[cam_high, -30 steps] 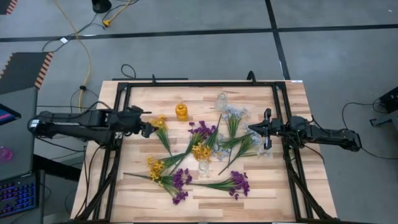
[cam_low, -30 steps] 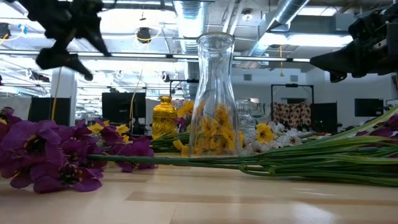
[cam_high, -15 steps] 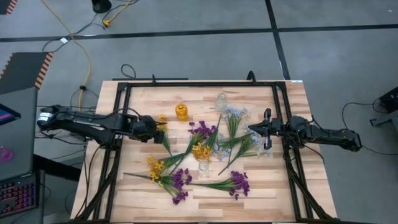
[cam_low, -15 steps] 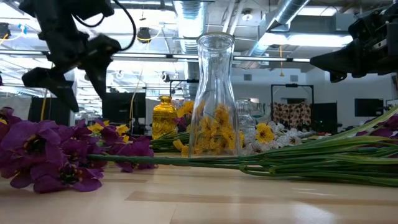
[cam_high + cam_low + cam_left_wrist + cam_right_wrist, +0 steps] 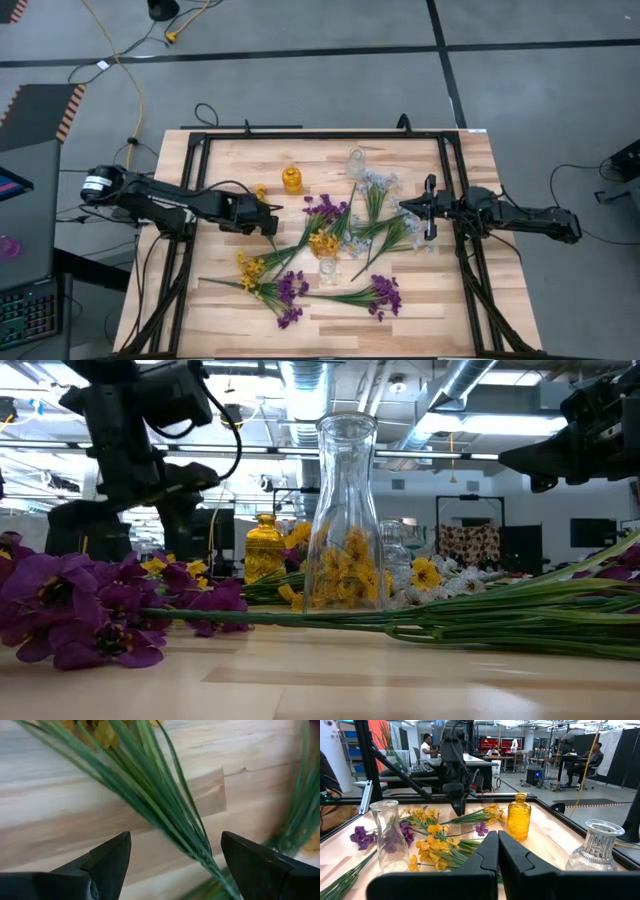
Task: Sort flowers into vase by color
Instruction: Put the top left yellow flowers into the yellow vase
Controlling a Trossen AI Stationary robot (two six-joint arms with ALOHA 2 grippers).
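Note:
My left gripper (image 5: 268, 216) points down over the table's left half, open. In the left wrist view its fingers (image 5: 107, 857) stand on either side of the green stems (image 5: 165, 805) of a yellow sprig (image 5: 262, 200) that lies flat on the wood, apart from them. My right gripper (image 5: 498, 851) is shut and waits above the right side (image 5: 405, 207), by the white-blue sprigs (image 5: 380, 185). Purple sprigs (image 5: 322, 208), more yellow ones (image 5: 322, 243) and other purple ones (image 5: 385, 293) lie scattered mid-table.
An amber vase (image 5: 291, 179) and a clear vase (image 5: 356, 161) stand near the far edge. Another clear vase (image 5: 327, 270) stands mid-table, toward the near edge, among the stems. A black frame (image 5: 196, 160) borders the table. People are in the room behind (image 5: 426, 742).
My left arm has turned and come down, with its gripper now pointing down over the yellow sprig's stems. The right arm and the flowers have kept still.

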